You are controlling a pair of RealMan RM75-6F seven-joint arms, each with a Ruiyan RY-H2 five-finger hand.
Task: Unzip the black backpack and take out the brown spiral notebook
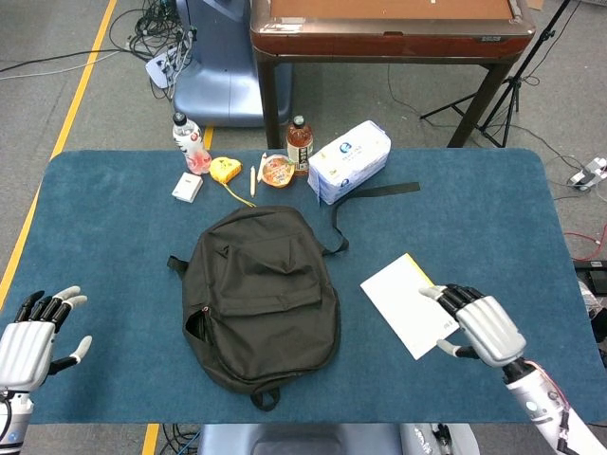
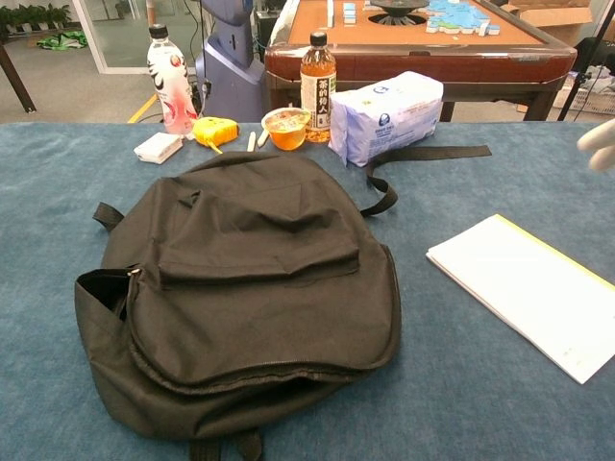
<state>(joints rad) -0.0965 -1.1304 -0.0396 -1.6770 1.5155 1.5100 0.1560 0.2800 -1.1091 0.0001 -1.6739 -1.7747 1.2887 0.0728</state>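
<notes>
The black backpack point(image 1: 261, 299) point(image 2: 245, 288) lies flat in the middle of the blue table, zipped, with a strap trailing toward the back. No brown spiral notebook shows in either view. My right hand point(image 1: 482, 324) hovers over the right edge of the white pad point(image 1: 411, 304) point(image 2: 533, 290), fingers spread and holding nothing; in the chest view only a pale blur of the right hand point(image 2: 600, 144) enters at the right edge. At the table's front-left corner my left hand point(image 1: 30, 336) stays open, far from the backpack.
Along the back stand a white bottle point(image 1: 190, 142), a yellow tape measure point(image 1: 224, 169), a small white box point(image 1: 187, 188), a snack cup point(image 1: 278, 171), a tea bottle point(image 1: 300, 142) and a tissue pack point(image 1: 350, 160). Behind the blue table point(image 1: 104, 237) is a brown table point(image 1: 389, 28).
</notes>
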